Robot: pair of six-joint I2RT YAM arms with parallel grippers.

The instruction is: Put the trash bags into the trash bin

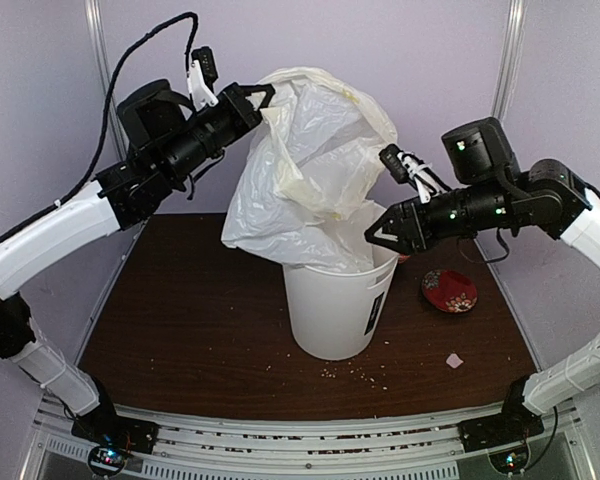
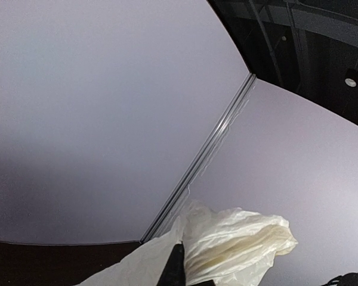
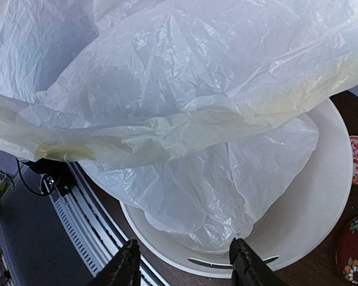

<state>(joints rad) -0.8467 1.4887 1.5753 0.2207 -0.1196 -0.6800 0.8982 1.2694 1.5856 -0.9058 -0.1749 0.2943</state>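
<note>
**Half in: lower and tuck**

The left pincer [image 1: 264, 97] grips the trash bags [image 1: 310, 160] by a top corner, high at 11 o'clock over the trash bin [image 1: 335, 300]; the bottom sits inside the rim. The right pincer [image 3: 185, 271], fingers apart, moves at 3 o'clock. Lower slowly, tucking the 9 o'clock overhang. The bin's inside is hidden.

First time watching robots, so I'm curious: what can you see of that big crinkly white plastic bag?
The thin, translucent white plastic bag, cream-tinted in its folds, hangs crumpled from the left arm's jaws, shut on its top edge. Its lower end sits inside the tall white plastic bin; most bulges above the rim.
</note>
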